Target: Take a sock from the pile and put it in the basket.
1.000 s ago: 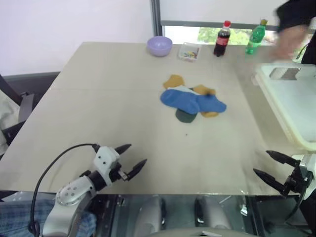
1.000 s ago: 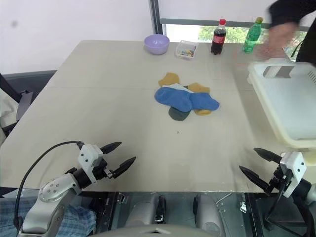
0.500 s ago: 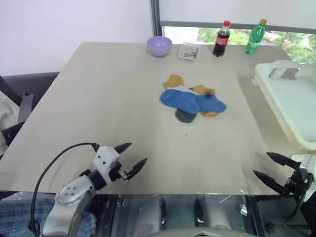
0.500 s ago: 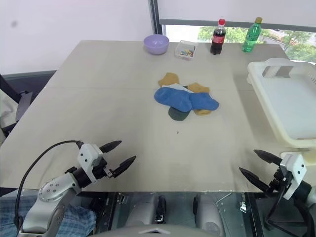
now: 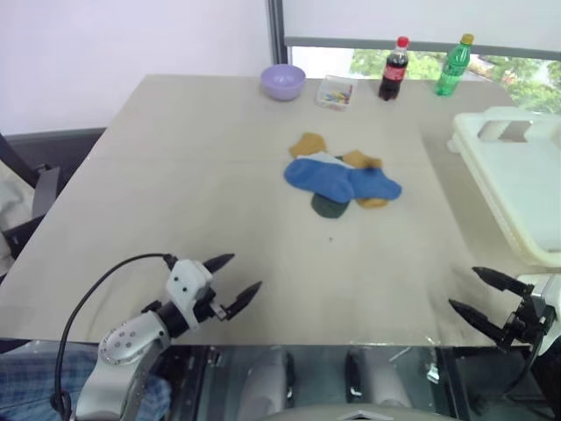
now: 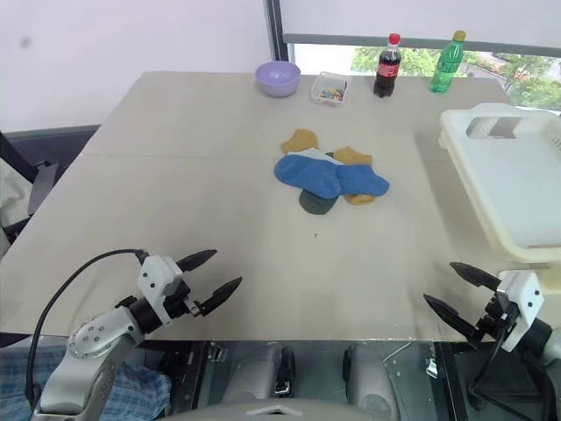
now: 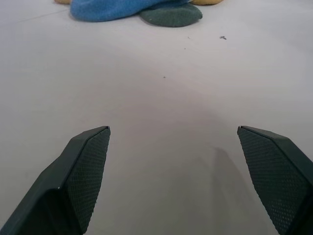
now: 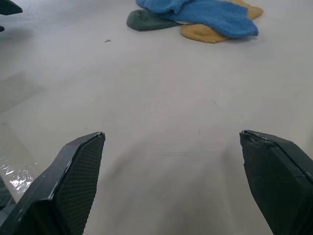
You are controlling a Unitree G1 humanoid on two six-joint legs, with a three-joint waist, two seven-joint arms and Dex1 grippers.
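Loose pile of mustard, grey, dark green and royal blue ankle socks point(image 5: 340, 181): mid-surface point(image 5: 175, 175), untouched. Cream slotted plastic basket point(image 5: 517, 189): right edge, within dropping reach. Left tool point(image 5: 234, 277), right tool point(image 5: 480, 296): both spread wide, empty, near edge, poised to reach.

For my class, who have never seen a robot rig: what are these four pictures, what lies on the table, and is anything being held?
A two-armed robot stands at a beige table. Two pictures look down from its head; two look along each wrist's black fingers. Its left gripper and right gripper are open, holding nothing. Mid-table lies a loose pile of blue, mustard-yellow, grey and dark green socks. On the robot's right stands a cream-white slotted plastic basket. At the far edge: a lilac bowl, a small clear box, a cola bottle and a green bottle.
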